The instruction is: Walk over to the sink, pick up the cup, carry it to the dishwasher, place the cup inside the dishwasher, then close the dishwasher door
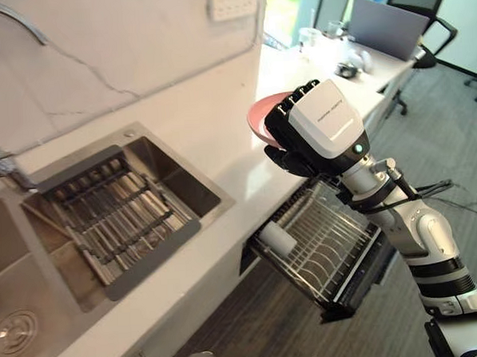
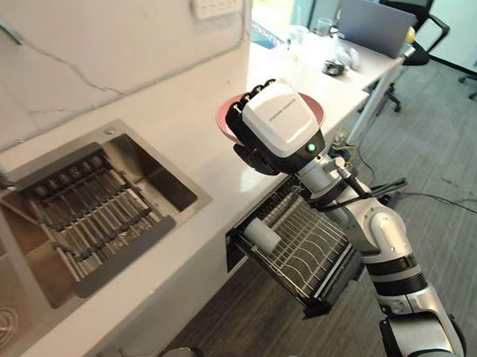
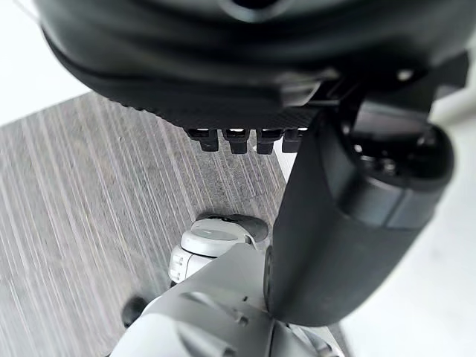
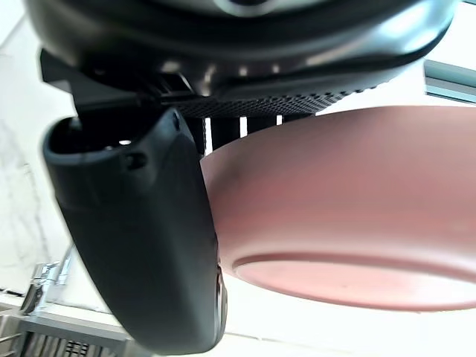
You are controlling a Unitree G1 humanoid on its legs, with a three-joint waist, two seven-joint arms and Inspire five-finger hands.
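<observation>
1. Left eye view is showing the right hand (image 1: 288,136) hanging right of centre in the frame, over the edge of the white tabletop (image 1: 208,136). The pulled-out dishwasher rack (image 1: 330,250) is lying just below it.
2. The hand's fingers and thumb are curling round the rim of a pink bowl (image 1: 259,117), the dish serving here as the task's cup. In the right wrist view the thumb is pressing against the bowl's outer wall.
3. The back of the hand is facing the camera, with the forearm rising from the lower right corner of the frame.
4. Doing this step well probably means lowering the bowl onto a bare stretch of wire, clear of the white cylinder (image 1: 278,239) at the rack's left end. The pinch should be staying firm until the bowl is resting.
5. The left hand (image 3: 327,223) is hanging relaxed and empty above the wood-grain floor (image 3: 74,208).
</observation>
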